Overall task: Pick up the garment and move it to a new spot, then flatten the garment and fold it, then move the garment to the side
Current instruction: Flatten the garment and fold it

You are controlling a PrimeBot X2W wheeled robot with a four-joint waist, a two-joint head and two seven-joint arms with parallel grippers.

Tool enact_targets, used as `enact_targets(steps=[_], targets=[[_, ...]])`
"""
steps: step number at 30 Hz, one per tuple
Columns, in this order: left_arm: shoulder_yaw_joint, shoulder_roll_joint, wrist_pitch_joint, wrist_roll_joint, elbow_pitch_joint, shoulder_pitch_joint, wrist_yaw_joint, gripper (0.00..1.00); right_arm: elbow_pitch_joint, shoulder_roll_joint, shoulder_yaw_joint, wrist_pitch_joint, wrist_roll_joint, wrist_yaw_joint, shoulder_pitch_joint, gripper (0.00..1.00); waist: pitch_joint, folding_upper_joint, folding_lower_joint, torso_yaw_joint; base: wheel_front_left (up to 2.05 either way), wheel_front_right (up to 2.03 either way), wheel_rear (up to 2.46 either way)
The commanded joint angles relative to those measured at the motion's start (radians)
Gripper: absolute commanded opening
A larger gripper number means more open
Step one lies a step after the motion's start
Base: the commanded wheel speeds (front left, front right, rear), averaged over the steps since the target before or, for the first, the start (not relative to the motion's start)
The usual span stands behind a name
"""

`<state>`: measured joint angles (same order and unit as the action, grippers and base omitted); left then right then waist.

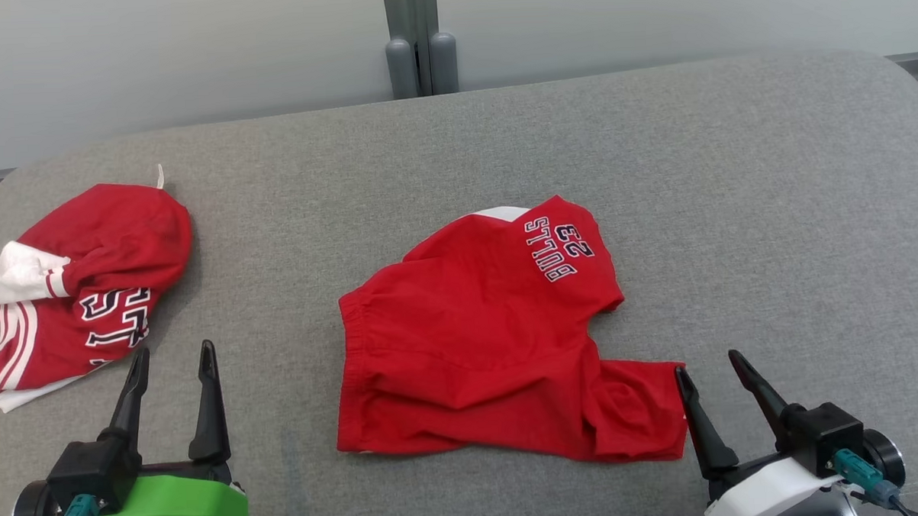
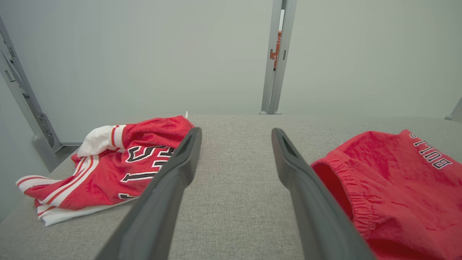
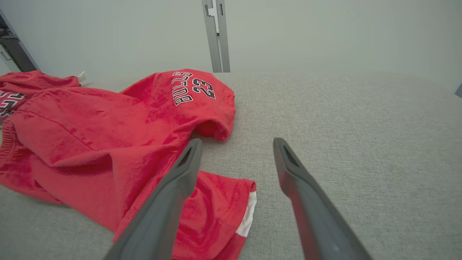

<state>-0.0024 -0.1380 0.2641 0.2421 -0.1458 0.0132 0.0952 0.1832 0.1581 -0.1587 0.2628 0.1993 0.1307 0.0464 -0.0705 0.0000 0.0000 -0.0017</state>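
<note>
Two splayed tools (image 1: 174,346) (image 1: 705,361), two red garments (image 1: 477,334) (image 1: 86,286), one grey table (image 1: 732,203)

I count two red cloth garments: one pair of BULLS-lettered shorts (image 1: 477,341), one white-striped jersey (image 1: 78,279). One grey padded tabletop (image 1: 731,164).

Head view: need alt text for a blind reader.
Red shorts lie rumpled in the middle of a grey table, with another red garment bunched at its left edge. The left gripper and right gripper sit open and empty at the bottom corners.
</note>
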Motion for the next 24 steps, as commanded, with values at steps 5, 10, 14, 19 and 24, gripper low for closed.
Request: enact_targets(steps=[5,10,14,19,24], targets=[[0.025,0.024,0.0,-0.031,-0.009,-0.01,0.019,1.0,-0.004,0.038,-0.09,0.003,0.013,0.0,-0.006,1.0,-0.005,0.0,0.0,0.015,0.0,0.0,0.0],[0.028,0.045,0.0,-0.04,-0.018,-0.005,0.028,1.0,0.022,0.066,-0.193,0.003,0.025,0.0,-0.007,1.0,-0.005,0.0,0.0,0.033,0.0,0.0,0.0],[0.031,0.055,0.0,-0.042,-0.023,-0.003,0.033,1.0,0.06,0.079,-0.248,0.003,0.031,0.0,-0.013,1.0,-0.006,0.0,0.0,0.047,0.0,0.0,0.0],[0.036,0.066,0.0,-0.047,-0.023,0.001,0.036,1.0,0.132,0.08,-0.275,0.003,0.01,0.0,-0.042,1.0,-0.017,0.0,0.0,0.06,0.0,0.0,0.0],[0.038,0.071,0.0,-0.051,-0.028,0.011,0.036,1.0,0.211,0.069,-0.296,0.003,0.012,0.0,-0.084,0.0,-0.024,0.0,0.0,0.07,0.0,0.0,0.0]])
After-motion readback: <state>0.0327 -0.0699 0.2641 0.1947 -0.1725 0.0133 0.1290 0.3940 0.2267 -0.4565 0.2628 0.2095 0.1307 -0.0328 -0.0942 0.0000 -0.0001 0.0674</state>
